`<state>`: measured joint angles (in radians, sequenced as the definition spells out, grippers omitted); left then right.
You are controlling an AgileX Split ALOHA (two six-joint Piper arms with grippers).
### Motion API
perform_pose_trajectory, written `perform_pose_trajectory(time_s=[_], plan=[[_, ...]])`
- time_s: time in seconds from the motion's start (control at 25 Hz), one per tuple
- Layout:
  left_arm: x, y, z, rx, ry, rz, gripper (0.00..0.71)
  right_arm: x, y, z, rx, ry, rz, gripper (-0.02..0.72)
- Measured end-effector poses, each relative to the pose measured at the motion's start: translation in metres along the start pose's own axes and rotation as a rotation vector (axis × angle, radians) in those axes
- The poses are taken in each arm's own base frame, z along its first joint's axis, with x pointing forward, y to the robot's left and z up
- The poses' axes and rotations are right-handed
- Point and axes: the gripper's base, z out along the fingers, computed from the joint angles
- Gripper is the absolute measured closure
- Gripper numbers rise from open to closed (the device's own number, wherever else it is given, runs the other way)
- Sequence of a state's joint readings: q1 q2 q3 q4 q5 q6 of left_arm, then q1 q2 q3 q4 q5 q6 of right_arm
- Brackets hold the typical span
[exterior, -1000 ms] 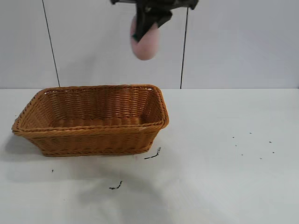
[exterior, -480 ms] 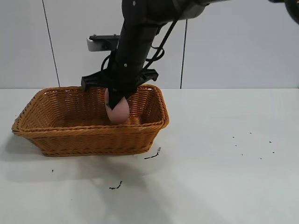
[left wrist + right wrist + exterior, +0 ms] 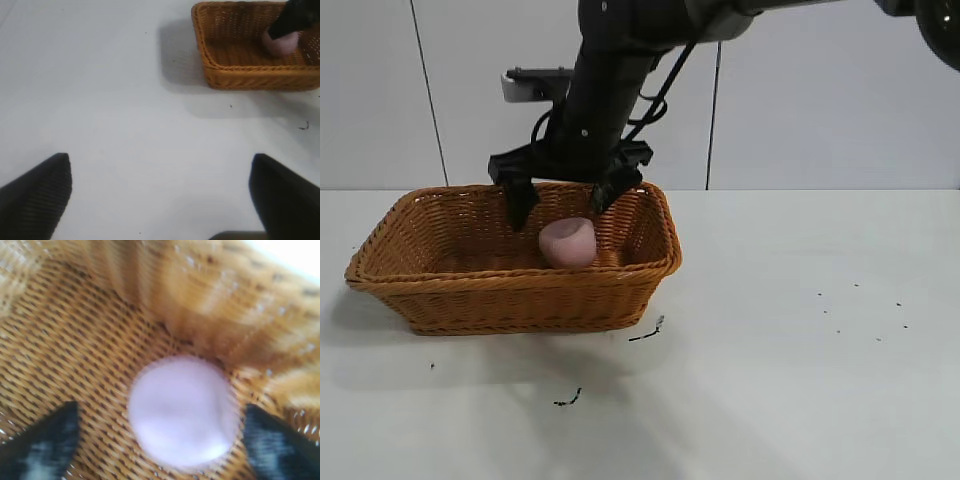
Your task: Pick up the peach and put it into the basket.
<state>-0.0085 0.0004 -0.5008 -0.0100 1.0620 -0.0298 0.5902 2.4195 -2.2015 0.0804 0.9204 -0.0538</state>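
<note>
Here we hold our right gripper (image 3: 564,205) spread wide just above the peach (image 3: 568,242), so it rests free inside the basket (image 3: 510,295) on the counter (image 3: 800,380).

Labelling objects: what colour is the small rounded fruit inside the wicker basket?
Pale pink peach, clearest in the right wrist view.

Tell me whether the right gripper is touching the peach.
Apart. The right wrist view shows basket weave between each fingertip and the peach; the right gripper is open.
</note>
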Motion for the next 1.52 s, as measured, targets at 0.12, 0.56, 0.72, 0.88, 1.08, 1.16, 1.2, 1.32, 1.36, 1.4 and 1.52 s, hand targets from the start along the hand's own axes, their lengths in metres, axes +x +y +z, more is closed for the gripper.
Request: perform_pose_trajectory(time_s=[0.12, 0.56, 0.72, 0.88, 1.08, 1.16, 1.2, 1.32, 1.36, 1.4, 1.52], plan=[[0.0, 0.0, 0.0, 0.0, 0.0, 0.0, 0.017, -0.02, 0.0, -0.041, 0.01, -0.045, -0.015, 0.015], [0.0, 0.0, 0.0, 0.0, 0.0, 0.0, 0.017, -0.017, -0.126, -0.104, 0.145, -0.027, 0.185, 0.016], [0.0, 0.0, 0.0, 0.0, 0.0, 0.0, 0.017, 0.003, -0.194, -0.12, 0.219, -0.032, 0.305, 0.016], [0.0, 0.0, 0.0, 0.0, 0.0, 0.0, 0.017, 0.024, -0.243, -0.135, 0.274, -0.035, 0.396, 0.016], [0.0, 0.0, 0.0, 0.0, 0.0, 0.0, 0.017, 0.037, -0.269, -0.145, 0.306, -0.036, 0.447, 0.016], [0.0, 0.0, 0.0, 0.0, 0.0, 0.0, 0.017, 0.038, -0.267, -0.148, 0.307, -0.033, 0.448, 0.016], [0.0, 0.0, 0.0, 0.0, 0.0, 0.0, 0.017, 0.039, -0.266, -0.15, 0.305, -0.028, 0.449, 0.016], [0.0, 0.0, 0.0, 0.0, 0.0, 0.0, 0.017, 0.042, -0.261, -0.157, 0.301, -0.015, 0.452, 0.016], [0.0, 0.0, 0.0, 0.0, 0.0, 0.0, 0.017, 0.043, -0.257, -0.166, 0.301, -0.017, 0.452, 0.016], [0.0, 0.0, 0.0, 0.0, 0.0, 0.0, 0.017, 0.046, -0.254, -0.17, 0.299, -0.007, 0.455, 0.016], [0.0, 0.0, 0.0, 0.0, 0.0, 0.0, 0.017, 0.056, -0.236, -0.201, 0.295, 0.005, 0.458, 0.016]])
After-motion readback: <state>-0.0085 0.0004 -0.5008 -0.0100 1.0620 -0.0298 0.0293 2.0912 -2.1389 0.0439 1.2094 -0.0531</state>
